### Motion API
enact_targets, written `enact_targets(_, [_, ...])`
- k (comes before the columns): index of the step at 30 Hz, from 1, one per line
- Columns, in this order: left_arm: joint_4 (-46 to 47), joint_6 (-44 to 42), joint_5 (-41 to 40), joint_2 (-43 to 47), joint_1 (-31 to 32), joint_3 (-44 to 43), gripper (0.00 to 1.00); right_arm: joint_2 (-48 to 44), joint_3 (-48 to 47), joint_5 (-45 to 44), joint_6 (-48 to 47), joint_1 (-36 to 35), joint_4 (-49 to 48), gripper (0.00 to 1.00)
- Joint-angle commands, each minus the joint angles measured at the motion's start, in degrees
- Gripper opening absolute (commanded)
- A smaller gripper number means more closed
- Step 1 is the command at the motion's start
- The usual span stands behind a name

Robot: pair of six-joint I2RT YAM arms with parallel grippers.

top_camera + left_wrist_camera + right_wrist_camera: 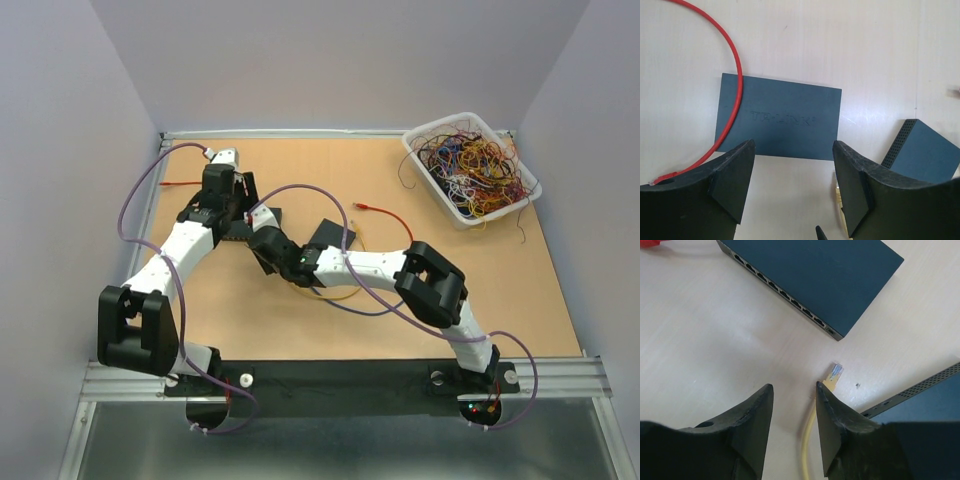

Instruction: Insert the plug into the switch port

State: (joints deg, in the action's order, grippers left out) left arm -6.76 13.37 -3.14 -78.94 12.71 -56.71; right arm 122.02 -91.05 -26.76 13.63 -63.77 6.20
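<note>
While the right gripper [795,387] hangs low over the worktop [500,280], its jaws are released with a clear gap and nothing grasped.

- The yellow cable [809,440] lies on the worktop under that gap, close along the inner edge of one finger.
- Its plug [834,374] rests flat on the worktop just ahead of that fingertip. It is loose and is not in any port.
- Beyond the plug sits the dark switch [815,275], turned at an angle. Its row of ports [775,287] faces the right wrist camera. The plug tip points towards the switch's near corner but stays apart from it.
- The second switch [930,400], with a perforated side, is beside the plug at the frame edge.

The left gripper [794,145] hovers over the same switch from the other side. Its jaws are also released, spread wide and empty. From this view the switch top shows embossed lettering. A red cable [737,75] arcs across one end of the switch. Whether the cable touches the switch is unclear.

At the far right corner of the worktop stands a white bin [430,178] full of tangled coloured wires, well apart from both arms.
</note>
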Motion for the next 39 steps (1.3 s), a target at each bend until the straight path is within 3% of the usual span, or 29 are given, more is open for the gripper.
enact_targets(1, [1.3, 0.4, 0.8, 2.0, 0.1, 0.0, 0.75, 3.1, -3.3, -2.2, 3.0, 0.7, 5.2, 0.44])
enact_targets(12, [1.2, 0.3, 1.0, 2.3, 0.1, 0.1, 0.75, 6.1, -4.5, -3.0, 6.1, 2.5, 9.0, 0.45])
enact_targets(16, [1.3, 0.4, 1.0, 2.2, 0.0, 0.3, 0.75, 5.9, -3.3, -3.1, 7.7, 3.4, 9.6, 0.51])
enact_targets(22, [1.3, 1.0, -2.6, 3.5, 0.0, 0.8, 0.91, 4.8, -1.7, -3.2, 8.8, 3.9, 9.7, 0.54])
enact_targets(30, [-1.1, 2.9, -12.7, 3.6, -0.1, 0.3, 0.96, 1.9, 1.0, -4.1, 10.7, 3.9, 9.6, 0.54])
enact_targets(39, [-2.4, 3.9, -15.1, 2.0, -1.1, -0.4, 0.99, 2.7, 0.9, -3.4, 11.0, 3.9, 9.6, 0.57])
